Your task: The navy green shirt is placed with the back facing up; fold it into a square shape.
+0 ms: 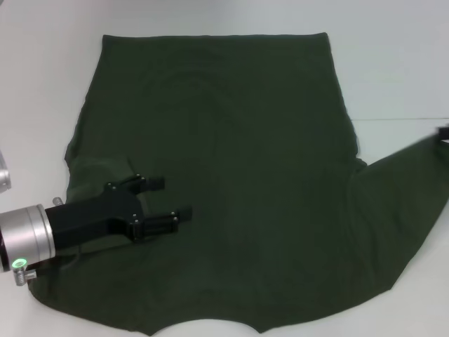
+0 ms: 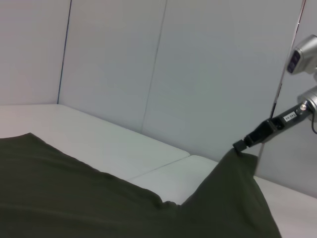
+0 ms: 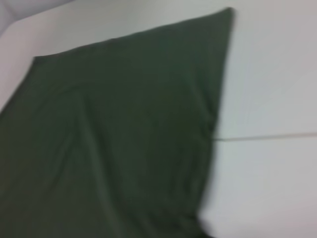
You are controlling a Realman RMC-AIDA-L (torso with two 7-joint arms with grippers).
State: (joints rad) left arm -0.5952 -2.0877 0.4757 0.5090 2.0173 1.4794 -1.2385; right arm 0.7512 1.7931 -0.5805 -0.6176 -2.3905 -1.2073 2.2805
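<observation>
One navy green shirt is lying spread on the white worktop, and it is taking up most of the surface, its collar edge lying nearest the robot and its straight hem farthest away.

Nearest the robot, on its left side, the left gripper is hovering over the shirt's left shoulder area with its two black fingers spread apart and nothing between them, so it is released. The left sleeve is appearing already turned inward under this arm, though the dark cloth is making that fold hard to confirm.

Farther out on the robot's right, the right sleeve is being held stretched outward and lifted off the worktop. The left wrist view is showing the right gripper pinching the tip of that sleeve, the fabric rising to it in a peak, so it is clenched on the shirt. In the head view only a sliver of this gripper is showing at the edge.

As a judgement, the folding is barely starting: the body is lying flat and unfolded, the right sleeve is waiting to be laid across, and the lengthwise folds that make a square are all remaining.

Counted: one shirt, two grippers, one worktop.
</observation>
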